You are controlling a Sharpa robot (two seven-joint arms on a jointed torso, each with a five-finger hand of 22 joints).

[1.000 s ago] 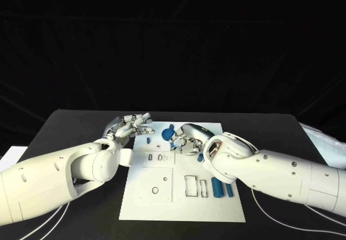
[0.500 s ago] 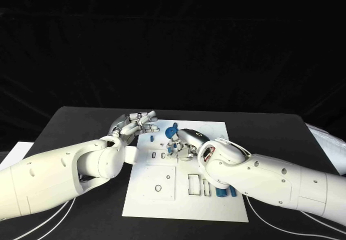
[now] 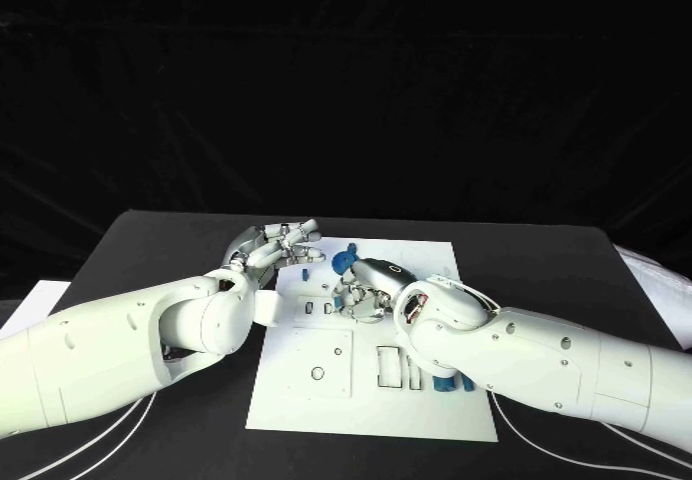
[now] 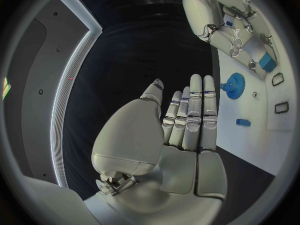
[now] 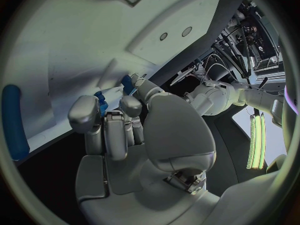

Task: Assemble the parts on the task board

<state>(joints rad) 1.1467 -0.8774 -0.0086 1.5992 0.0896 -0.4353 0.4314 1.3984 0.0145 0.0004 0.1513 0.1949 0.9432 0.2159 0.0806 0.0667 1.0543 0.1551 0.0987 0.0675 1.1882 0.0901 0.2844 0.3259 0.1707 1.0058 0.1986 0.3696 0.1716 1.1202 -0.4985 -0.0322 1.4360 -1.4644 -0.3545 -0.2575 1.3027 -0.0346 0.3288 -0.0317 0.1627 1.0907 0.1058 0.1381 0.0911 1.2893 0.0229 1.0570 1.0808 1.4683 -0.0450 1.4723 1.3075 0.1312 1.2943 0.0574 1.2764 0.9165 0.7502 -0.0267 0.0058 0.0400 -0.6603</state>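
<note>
Seating a small blue part (image 5: 100, 101) into the task board (image 3: 433, 415) looks to be the step in hand — the piece should be kept square and lowered slowly. It is pinched at the curled fingertips (image 5: 83, 114) of the right hand (image 3: 369, 285), over the board's upper middle. The left hand (image 3: 274, 248) is held flat, fingers together, empty, beside the board — the blue gear (image 4: 235, 85) lies just beyond it.

Head camera looks down from above; both wrist cameras sit close, sharing the task board (image 3: 361, 400).
</note>
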